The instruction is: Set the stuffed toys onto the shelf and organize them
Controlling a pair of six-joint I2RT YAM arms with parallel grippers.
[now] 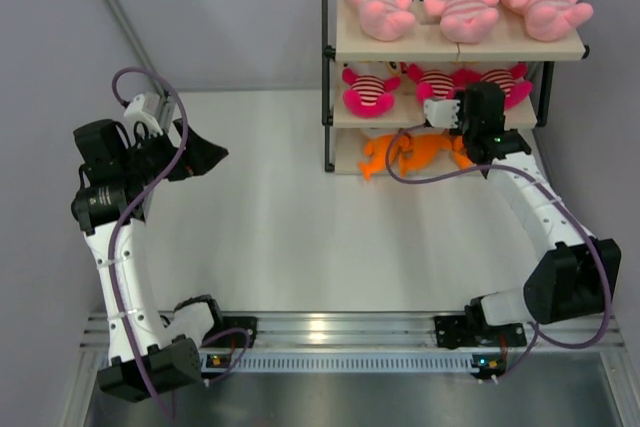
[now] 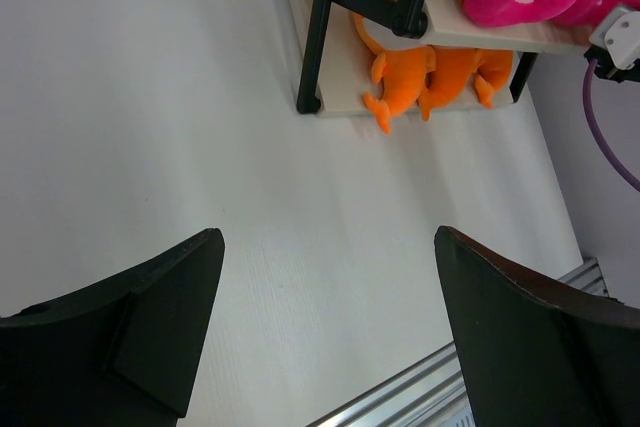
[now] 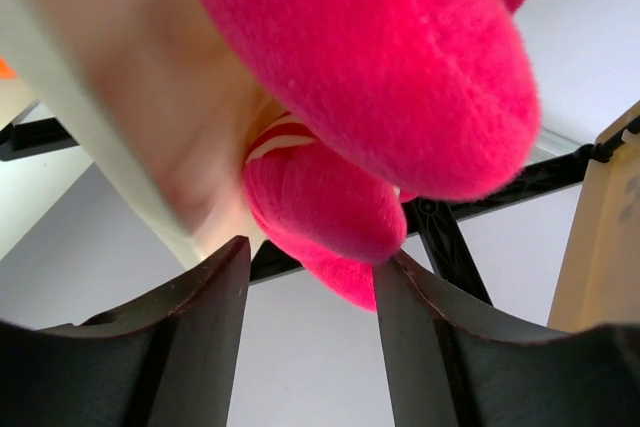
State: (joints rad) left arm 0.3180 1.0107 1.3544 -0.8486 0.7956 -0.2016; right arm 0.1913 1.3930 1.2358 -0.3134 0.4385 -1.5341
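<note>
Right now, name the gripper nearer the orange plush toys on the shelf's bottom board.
Right. Right gripper: at the shelf, just above the orange plush toys. Left gripper: far to their left.

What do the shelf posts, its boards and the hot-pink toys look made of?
Posts: probably metal with a black matte coating; thin, straight and rigid.
Boards: beige and smooth, perhaps wood or laminate; flat with thin, clean edges.
Hot-pink toys: plush fabric; a fuzzy nap and soft rounded bulges show up close.
</note>
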